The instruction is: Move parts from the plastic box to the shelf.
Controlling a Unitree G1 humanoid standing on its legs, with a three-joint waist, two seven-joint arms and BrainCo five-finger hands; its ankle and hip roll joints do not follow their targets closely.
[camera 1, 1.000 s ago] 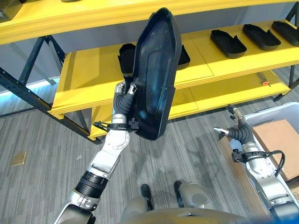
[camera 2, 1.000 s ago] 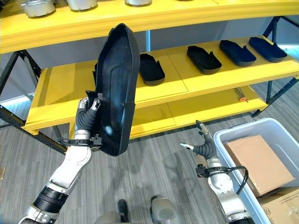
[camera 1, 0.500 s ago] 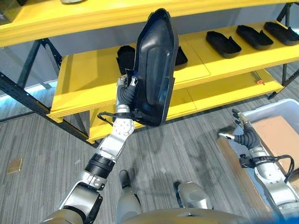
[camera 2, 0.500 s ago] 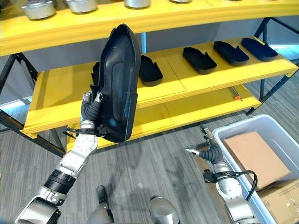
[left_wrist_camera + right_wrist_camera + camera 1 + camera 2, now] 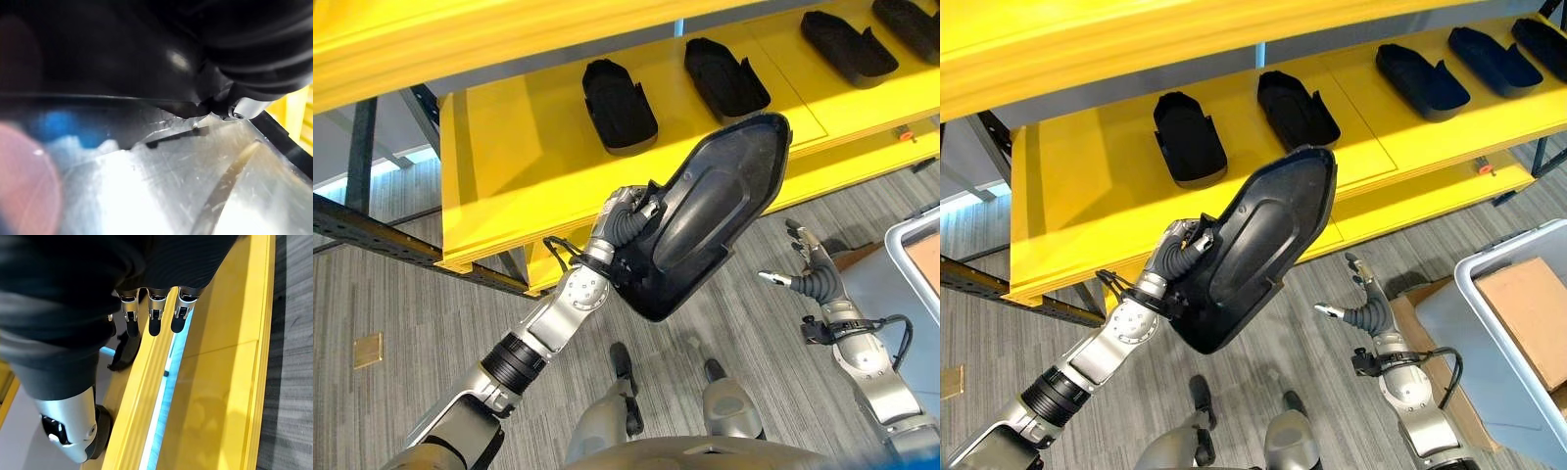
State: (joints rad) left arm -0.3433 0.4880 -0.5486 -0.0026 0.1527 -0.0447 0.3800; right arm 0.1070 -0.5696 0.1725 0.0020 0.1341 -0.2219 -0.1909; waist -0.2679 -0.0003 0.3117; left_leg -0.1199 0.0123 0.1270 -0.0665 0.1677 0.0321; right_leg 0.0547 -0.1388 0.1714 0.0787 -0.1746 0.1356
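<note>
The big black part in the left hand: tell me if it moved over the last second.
Yes. The big black part stood upright before the yellow shelf; now the left hand has tilted it, top leaning right, lower in front of the shelf's front edge.

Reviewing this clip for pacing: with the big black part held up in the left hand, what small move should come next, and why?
Probably carry the part forward over the yellow shelf and lower it. The left hand holds it tilted in the air, short of the shelf, and bare yellow board lies left of the parts already there. The right hand hangs open, idle.
</note>
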